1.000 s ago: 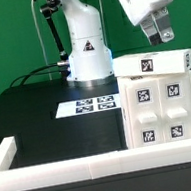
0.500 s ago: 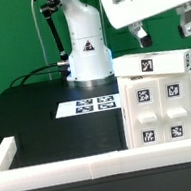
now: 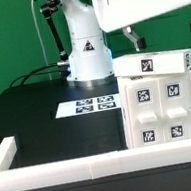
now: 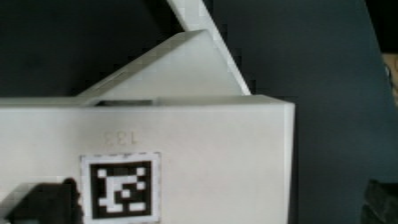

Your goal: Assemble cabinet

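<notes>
Wrist view: matte boxy cabinet (image 4: 178,140) (possibly chamfered)

The arm's white base stands upper center of the exterior view. The wrist fills the upper right, turned broadside, with the gripper (image 3: 164,37) pointing down, fingers (image 3: 135,40) spread wide apart.

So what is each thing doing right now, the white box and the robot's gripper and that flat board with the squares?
cabinet: standing upright on the table, nothing holding it.
gripper: open, hanging above the cabinet, holding nothing.
marker board: lying flat on the black table.
</notes>
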